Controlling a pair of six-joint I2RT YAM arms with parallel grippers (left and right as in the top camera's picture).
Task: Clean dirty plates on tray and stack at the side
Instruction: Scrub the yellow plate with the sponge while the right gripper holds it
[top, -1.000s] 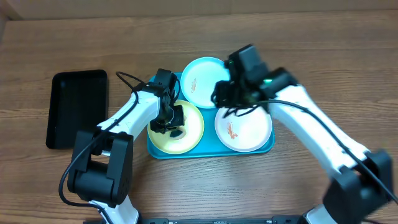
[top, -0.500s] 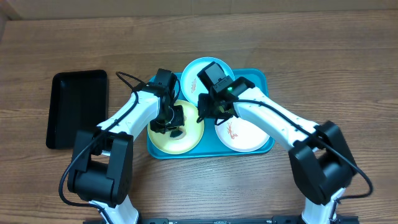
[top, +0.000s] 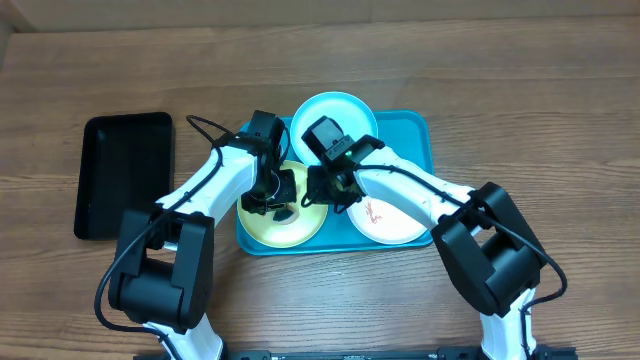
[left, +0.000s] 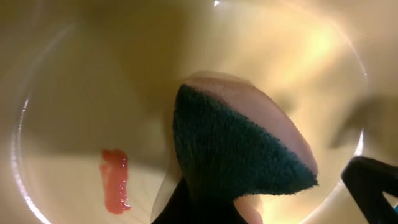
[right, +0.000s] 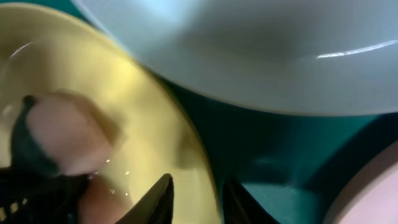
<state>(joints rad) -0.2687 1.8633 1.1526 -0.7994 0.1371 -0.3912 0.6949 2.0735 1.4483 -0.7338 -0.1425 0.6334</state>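
Note:
The turquoise tray (top: 415, 135) holds three plates. The yellow-green plate (top: 300, 225) lies front left, with a red smear (left: 115, 186) in the left wrist view. The light blue plate (top: 335, 108) lies at the back. The white plate (top: 400, 215) lies at the right with an orange smear. My left gripper (top: 278, 200) is shut on a sponge (left: 236, 149), dark green pad on a pinkish body, held on the yellow-green plate to the right of the smear. My right gripper (top: 322, 190) is open, its fingers (right: 199, 193) astride the yellow-green plate's right rim (right: 186, 149).
A smaller black tray (top: 125, 175) lies on the wooden table to the left. In the right wrist view the light blue plate (right: 249, 50) overhangs the tray floor (right: 267, 143), and the white plate's edge (right: 376, 193) shows at the lower right.
My right arm has swung left from above the white plate to the yellow-green plate's right rim. My left gripper and the sponge have stayed in place.

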